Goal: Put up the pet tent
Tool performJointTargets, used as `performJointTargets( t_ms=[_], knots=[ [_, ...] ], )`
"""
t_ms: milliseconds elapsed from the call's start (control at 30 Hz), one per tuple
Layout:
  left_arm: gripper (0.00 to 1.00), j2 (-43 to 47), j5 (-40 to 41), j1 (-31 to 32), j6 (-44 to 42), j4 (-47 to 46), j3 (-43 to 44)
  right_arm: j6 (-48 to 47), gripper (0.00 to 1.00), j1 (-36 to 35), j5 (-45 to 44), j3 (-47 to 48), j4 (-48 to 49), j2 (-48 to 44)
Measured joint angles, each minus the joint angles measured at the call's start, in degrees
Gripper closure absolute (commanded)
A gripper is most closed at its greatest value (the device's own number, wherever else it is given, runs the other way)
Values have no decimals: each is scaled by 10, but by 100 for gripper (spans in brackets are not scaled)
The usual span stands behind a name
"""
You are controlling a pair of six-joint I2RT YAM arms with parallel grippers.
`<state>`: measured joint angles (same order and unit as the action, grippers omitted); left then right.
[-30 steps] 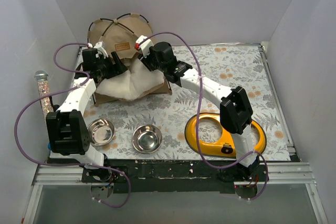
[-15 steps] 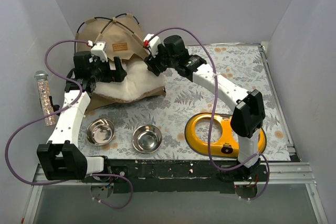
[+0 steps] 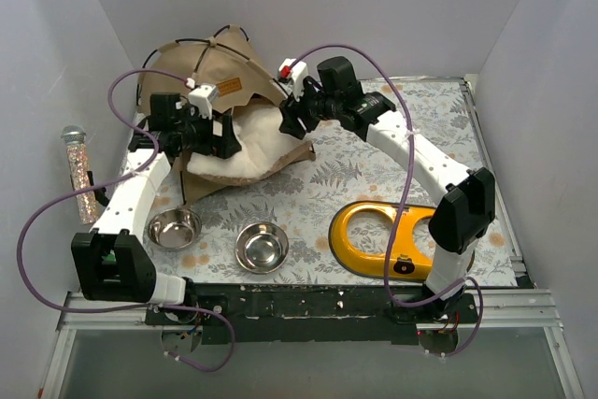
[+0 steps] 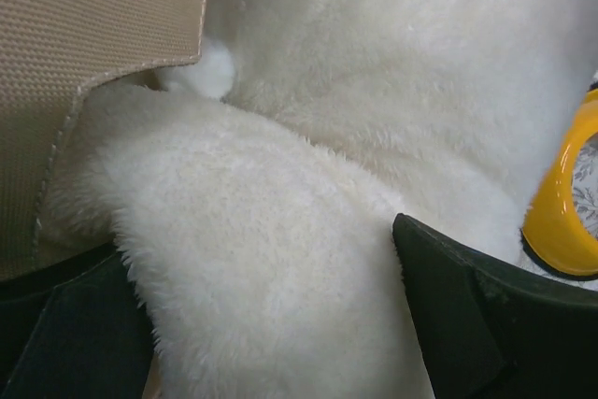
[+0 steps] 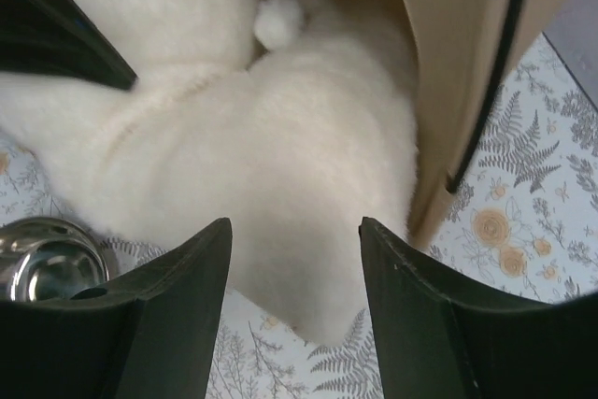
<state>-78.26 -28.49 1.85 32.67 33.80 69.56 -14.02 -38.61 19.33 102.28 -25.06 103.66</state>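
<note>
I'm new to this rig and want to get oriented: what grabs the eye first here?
The tan pet tent sits lopsided at the far left, a cream fluffy cushion spilling from its front. Both arms reach in, the left gripper and right gripper open at the cushion's two sides. Nearer, a yellow bowl stand lies right of two steel bowls.

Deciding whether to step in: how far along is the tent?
Done: the pet tent is domed at back left, though tilted. In hand: left gripper and right gripper, both open, at the cream cushion spilling from its doorway. Left: seat the cushion inside, square the tent.
</note>
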Motion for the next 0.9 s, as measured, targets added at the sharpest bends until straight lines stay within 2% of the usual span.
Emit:
performJointTargets(
  t_ms=[67,167,267,400,500,600,733,900],
  knots=[
    [9,-12,-5,20,-16,-10,2,7,40,-5,7,4,16,3],
    [4,-14,-13,35,-78,-30,-4,19,44,-13,19,66,27,40],
    [2,-1,-19,37,-196,-54,-28,37,50,-17,31,135,48,88],
    [2,19,-35,33,-356,-60,-61,71,55,-20,40,128,87,108],
    [2,49,-62,31,-431,-78,-95,85,58,-20,32,141,103,137],
    [2,84,-97,31,-459,-104,-115,91,58,-20,14,179,104,187],
    [2,117,-137,31,-460,-131,-109,92,57,-20,-21,178,99,217],
    [2,114,-163,32,-452,-75,-30,89,57,-20,-46,172,99,221]
  ],
)
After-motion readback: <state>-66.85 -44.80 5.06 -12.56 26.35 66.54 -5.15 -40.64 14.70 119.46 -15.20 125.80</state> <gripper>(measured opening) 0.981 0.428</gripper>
